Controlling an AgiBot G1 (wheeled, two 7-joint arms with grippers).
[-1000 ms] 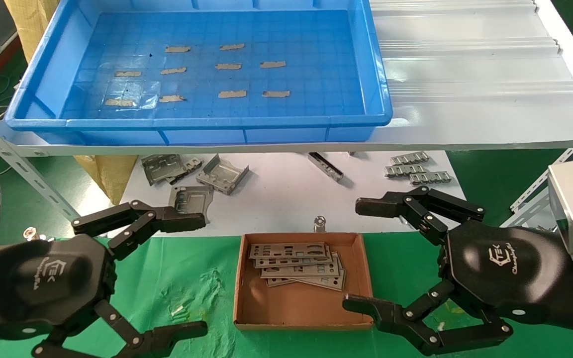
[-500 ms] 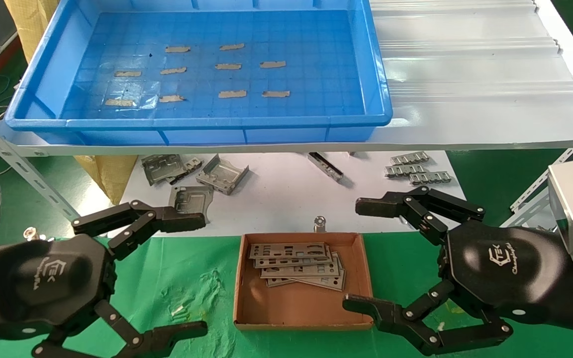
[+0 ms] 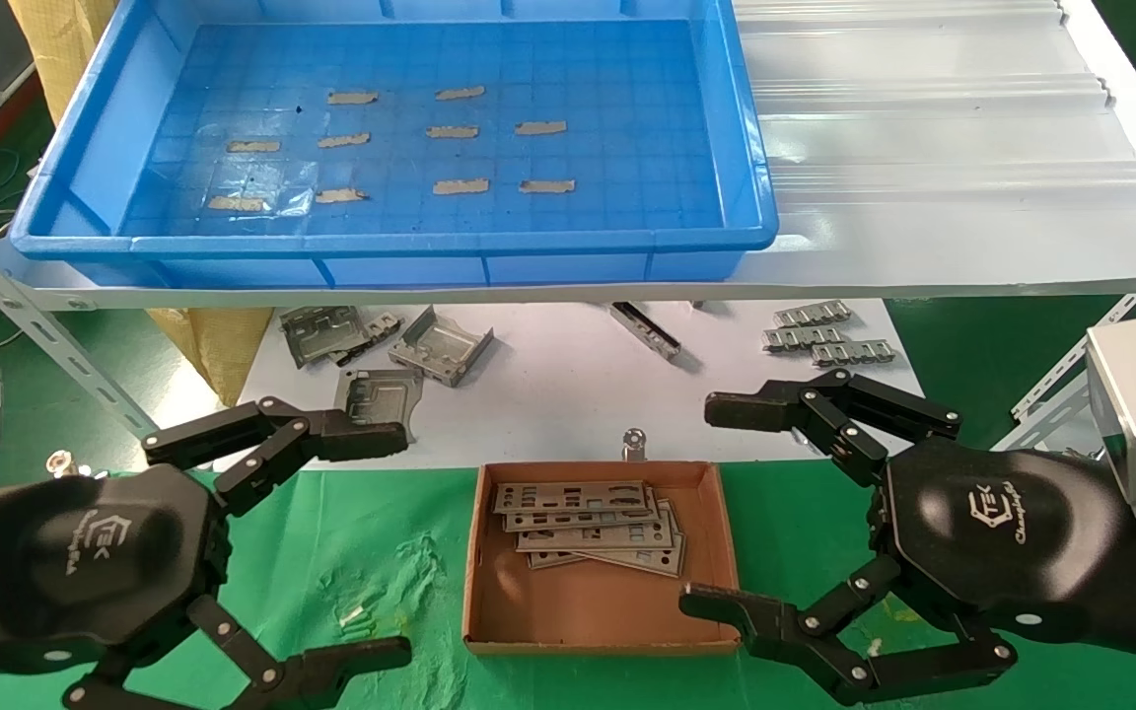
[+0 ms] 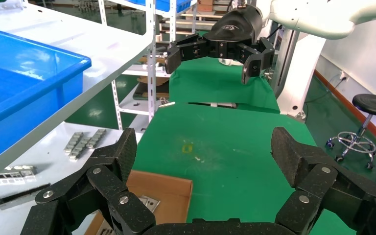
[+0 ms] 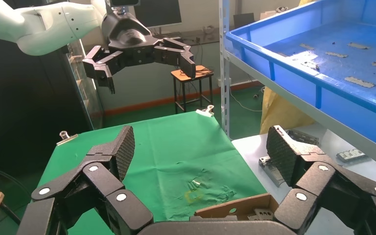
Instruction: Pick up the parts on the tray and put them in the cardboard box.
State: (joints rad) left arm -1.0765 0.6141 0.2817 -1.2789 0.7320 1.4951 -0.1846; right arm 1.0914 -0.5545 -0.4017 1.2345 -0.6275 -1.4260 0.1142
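Parts [image 3: 588,528]: thin punched silver-grey plates, stacked in cardboard box [image 3: 598,631].

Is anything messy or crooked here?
A bit. The plates in the box lie in a skewed, fanned pile bunched at its far side. The tray holds only tape strips. Both grippers hang open.

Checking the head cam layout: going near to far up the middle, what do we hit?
cardboard box with parts stacked in it → small metal knob → bent grey brackets on the white lower surface → shelf edge → tray, holding only tape strips
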